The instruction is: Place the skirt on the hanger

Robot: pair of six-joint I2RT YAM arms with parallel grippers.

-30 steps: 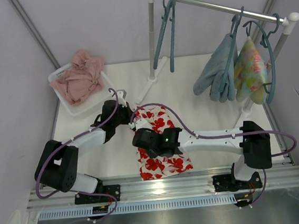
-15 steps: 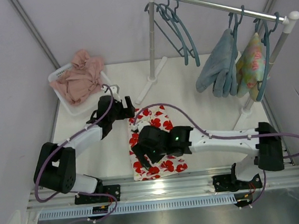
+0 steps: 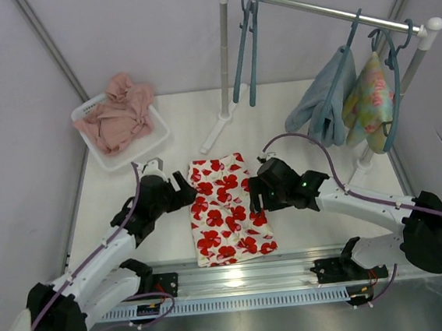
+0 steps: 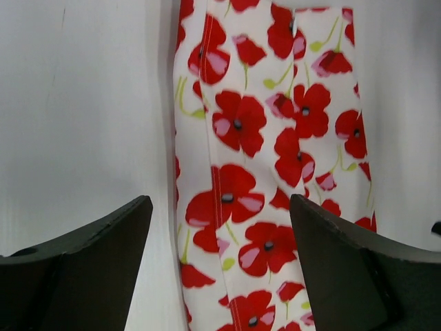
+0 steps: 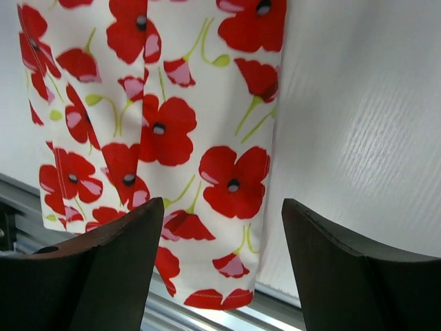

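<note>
The small white fabric skirt printed with bold red flowers point(image 3: 227, 208) lies spread flat on the white table point(image 3: 306, 232) as a long rectangle, its near hem just short of the table's front edge. A second ago it was already spread out beneath the two arms. The left gripper point(image 3: 185, 195) now sits just beside the skirt's left edge, jaws wide apart and empty, where earlier it was closed at the skirt's far left corner. The right gripper point(image 3: 254, 196) has drawn off to the skirt's right edge, likewise gaping and holding nothing. In its wrist view its dark fingers point(image 5: 96, 269) hover above the flowered cloth and bare table. The slim teal-blue plastic hanger point(image 3: 254, 49) hangs on the metal rail point(image 3: 307, 7) at the back, well apart from the skirt. A white basket point(image 3: 81, 113) of dusty-pink cloth point(image 3: 118, 117) stands at the far left.
</note>
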